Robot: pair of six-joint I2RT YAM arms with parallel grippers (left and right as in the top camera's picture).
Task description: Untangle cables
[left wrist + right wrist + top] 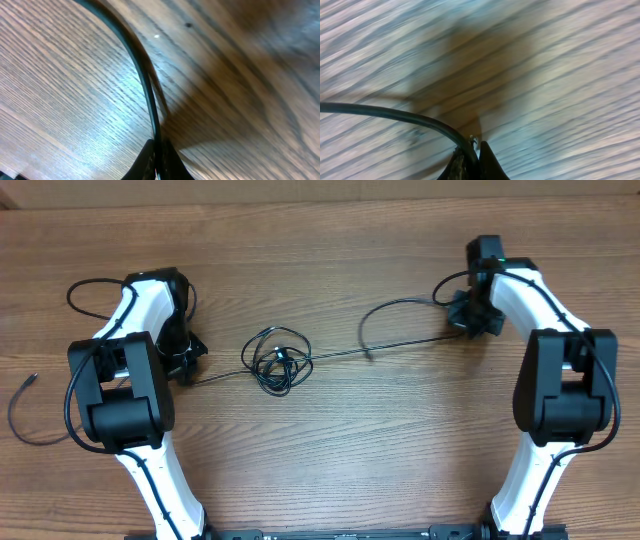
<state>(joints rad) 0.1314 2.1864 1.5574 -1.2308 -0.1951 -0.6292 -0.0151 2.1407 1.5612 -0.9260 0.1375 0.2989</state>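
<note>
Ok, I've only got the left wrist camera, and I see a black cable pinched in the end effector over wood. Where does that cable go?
Observer: It runs rightward into a knotted bunch of cables lying roughly centred on the table.
Operator: And the right side?
Observer: The right end effector is shut on a cable as well; a strand from the bunch runs almost straight to it.
Operator: Anything lying loose?
Observer: The free tail of the cable in the left end effector curves on the wood outside the left arm.
</note>
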